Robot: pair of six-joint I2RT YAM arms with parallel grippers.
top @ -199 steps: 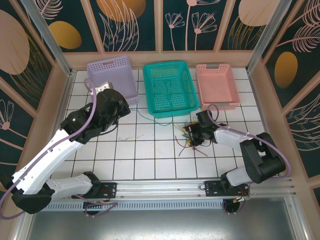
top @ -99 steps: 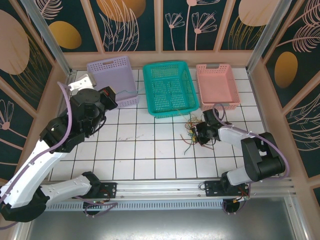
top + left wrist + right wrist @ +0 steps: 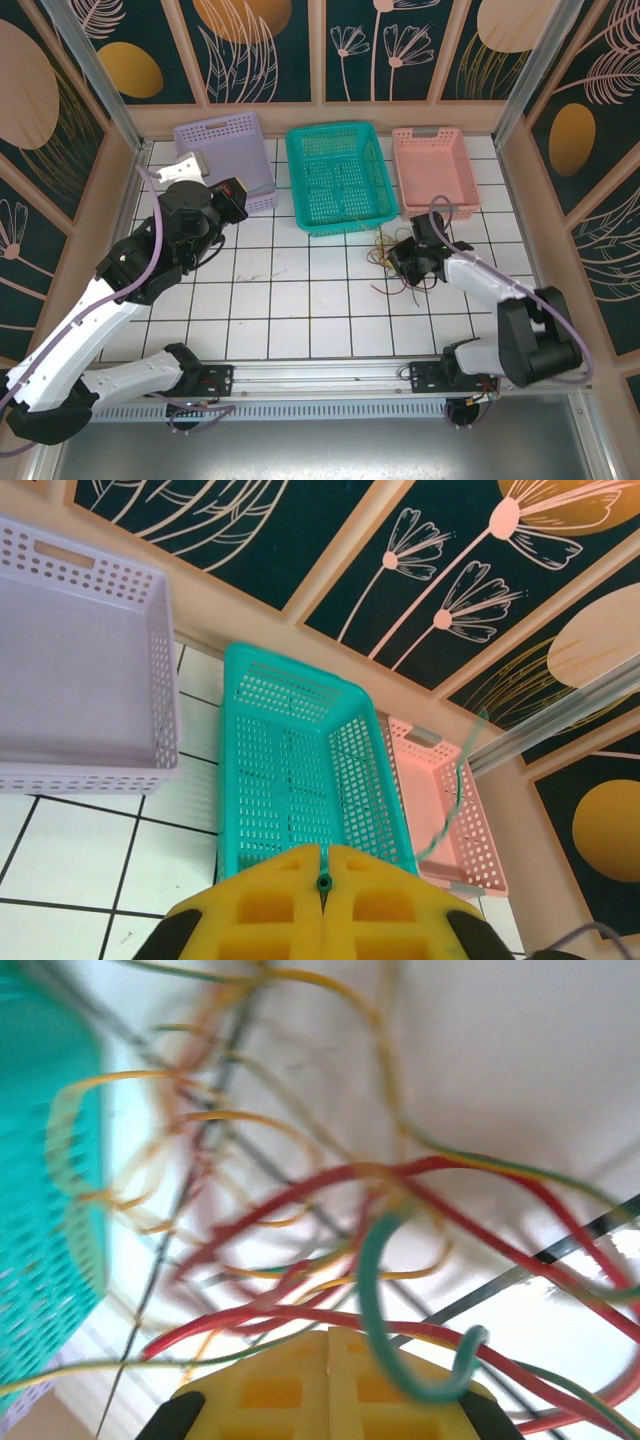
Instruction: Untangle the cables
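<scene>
Though too knotted and blurred to count strand by strand, can make out red, green, yellow and tan among thin flexible cables (image 3: 382,255). All one tangle on white tiled table (image 3: 300,300), just in front of teal mesh plastic basket (image 3: 330,129), near pink mesh plastic basket (image 3: 470,170). Right gripper (image 3: 402,262) down in tangle, yellow fingers together. Cannot tell if any strand is pinched, wrist view too smeared. One thin green wire (image 3: 455,800) clamped in seam of left gripper (image 3: 323,870), beside lilac mesh plastic basket (image 3: 264,150). Wire's far end hard to trace. Baskets: three, one per colour. Grippers: two.
</scene>
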